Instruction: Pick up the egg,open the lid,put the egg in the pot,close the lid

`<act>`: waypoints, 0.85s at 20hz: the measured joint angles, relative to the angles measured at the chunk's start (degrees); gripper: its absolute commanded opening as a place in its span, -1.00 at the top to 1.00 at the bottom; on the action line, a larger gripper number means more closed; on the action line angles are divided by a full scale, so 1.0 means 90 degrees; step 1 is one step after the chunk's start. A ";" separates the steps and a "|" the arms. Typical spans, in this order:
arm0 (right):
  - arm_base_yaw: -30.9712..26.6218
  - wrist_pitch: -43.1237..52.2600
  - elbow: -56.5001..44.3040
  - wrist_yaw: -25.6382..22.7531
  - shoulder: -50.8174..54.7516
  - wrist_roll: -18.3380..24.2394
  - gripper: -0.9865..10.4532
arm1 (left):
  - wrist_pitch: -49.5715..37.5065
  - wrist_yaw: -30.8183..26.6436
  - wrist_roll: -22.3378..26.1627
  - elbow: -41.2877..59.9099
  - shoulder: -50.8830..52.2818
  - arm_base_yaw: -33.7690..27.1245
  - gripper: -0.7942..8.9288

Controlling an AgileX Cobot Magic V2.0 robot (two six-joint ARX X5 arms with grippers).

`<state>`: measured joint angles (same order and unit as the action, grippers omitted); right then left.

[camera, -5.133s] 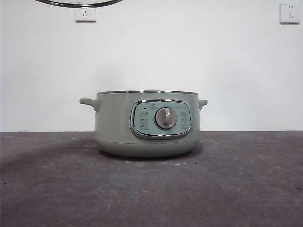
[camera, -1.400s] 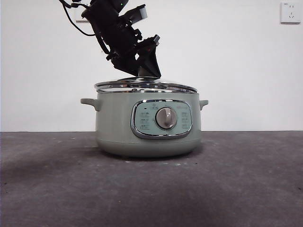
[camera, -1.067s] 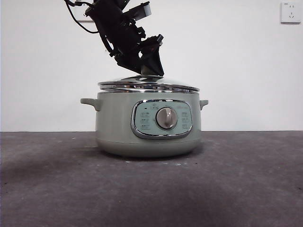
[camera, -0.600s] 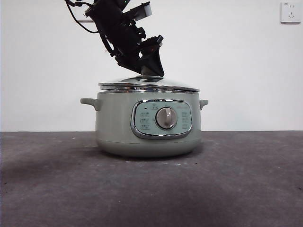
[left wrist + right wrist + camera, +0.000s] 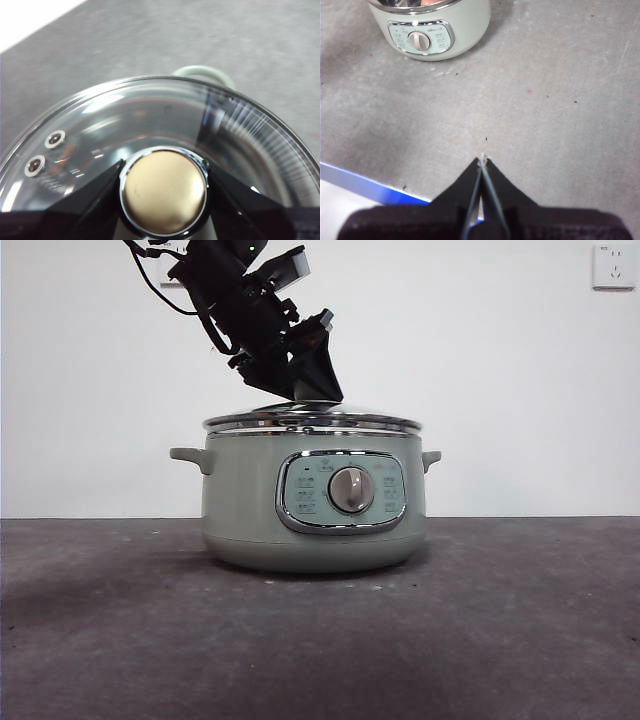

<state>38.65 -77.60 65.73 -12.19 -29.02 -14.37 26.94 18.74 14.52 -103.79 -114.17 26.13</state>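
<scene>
Lid (image 5: 312, 421) is just above the pot (image 5: 312, 500) rim; your left gripper (image 5: 164, 192) clamps its knob (image 5: 164, 191), right gripper (image 5: 482, 162) closed over open worktop (image 5: 560, 100).

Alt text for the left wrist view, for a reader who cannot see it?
The left end effector has a black jaw on each side of the round knob of the glass lid, which covers the pot on a grey table.

Left gripper (image 5: 164, 192) clamped, tilted; right gripper (image 5: 482, 162) closed, empty
</scene>
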 measured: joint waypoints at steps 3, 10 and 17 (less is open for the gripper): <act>0.0000 0.0000 0.0000 0.0000 0.0000 0.0000 0.85 | -0.0061 -0.0002 0.0002 0.0000 -0.0005 0.0010 0.85; 0.0000 0.0000 0.0000 0.0000 0.0000 0.0000 0.85 | -0.0267 -0.0325 0.0005 0.0029 -0.0039 -0.0015 0.85; 0.0000 0.0000 0.0000 0.0000 0.0000 0.0000 0.85 | -0.0291 -0.0248 0.0002 0.0027 -0.0119 -0.0015 0.85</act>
<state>38.65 -77.60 65.73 -12.19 -29.02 -14.37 24.32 16.51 14.55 -103.55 -115.24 26.00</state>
